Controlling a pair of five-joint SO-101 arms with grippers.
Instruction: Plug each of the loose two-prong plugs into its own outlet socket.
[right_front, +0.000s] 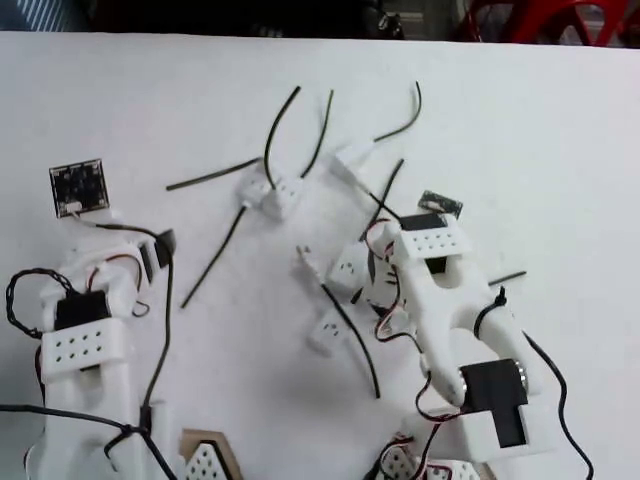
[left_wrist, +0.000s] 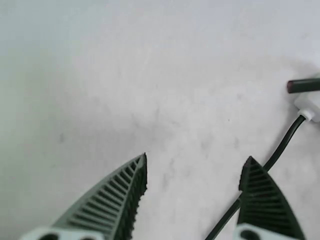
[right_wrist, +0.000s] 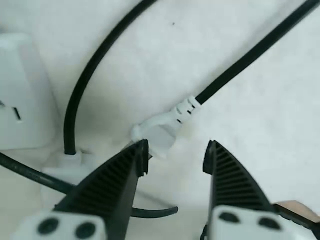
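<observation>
**High view.** White outlet blocks (right_front: 275, 197) and black cords (right_front: 352, 340) lie scattered across the middle of the table (right_front: 540, 120). The right arm (right_front: 440, 290) leans over the near edge of that scatter, its front end right above the pieces. The left arm (right_front: 85, 345) stands off to the side, well apart from most of them. By that layout, the right arm is the nearer one for the next plug.

**Left wrist view.** The left gripper (left_wrist: 196, 160) is spread wide with nothing in it and only table and a stretch of black cord between its fingers. The cord (left_wrist: 280, 145) runs beneath one finger up to a white end piece (left_wrist: 310, 107). That cord is partly in the gap between the fingers.

**Right wrist view.** The right gripper (right_wrist: 177, 147) is also parted and empty. A white plug (right_wrist: 159, 134) lies on the table just ahead of its tips, nearer one finger than the other and seemingly almost touching it. The plug cord (right_wrist: 250, 55) runs straight away from the gripper on a slant, so the plug's long axis sits skew to the gap, not square across it. An outlet block (right_wrist: 20, 95) with a visible slot sits off to the side of that same finger, near the plug but apart from it. The grasp probably needs a small sideways shift to centre the plug body before closing.
</observation>
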